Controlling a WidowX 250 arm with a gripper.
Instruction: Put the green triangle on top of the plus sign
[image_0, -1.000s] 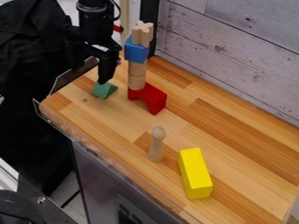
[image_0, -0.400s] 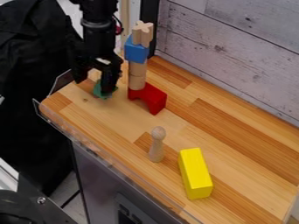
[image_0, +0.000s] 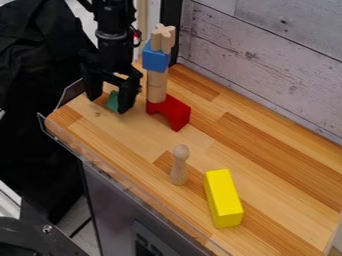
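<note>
In the camera view, the black two-finger claw (image_0: 108, 105) is hanging from the black robot arm (image_0: 115, 37) at the upper left, pointing down over the wooden counter (image_0: 137, 150). It is holding its fingers spread apart, released rather than clenched, with one on each side of the green triangular block (image_0: 112, 102). That block is resting on the counter between them, partly hidden by the nearer finger.

Just beside the claw, a tower is standing upright. At its base, a red arch-shaped block (image_0: 175, 113) is sitting on the counter and supporting a light wooden cylindrical column (image_0: 156, 89). The column is carrying a blue block (image_0: 155, 58), and a pale wooden plus-shaped block (image_0: 163, 38) is standing on top of that. The green block is lying low, near the red arch and well apart from the plus.

Closer to the camera, a pale wooden peg with a round head (image_0: 179, 167) is standing upright. Near it, a long yellow rectangular block (image_0: 222, 196) is lying flat. A greyish wood-plank wall (image_0: 267, 55) is rising behind the counter.
</note>
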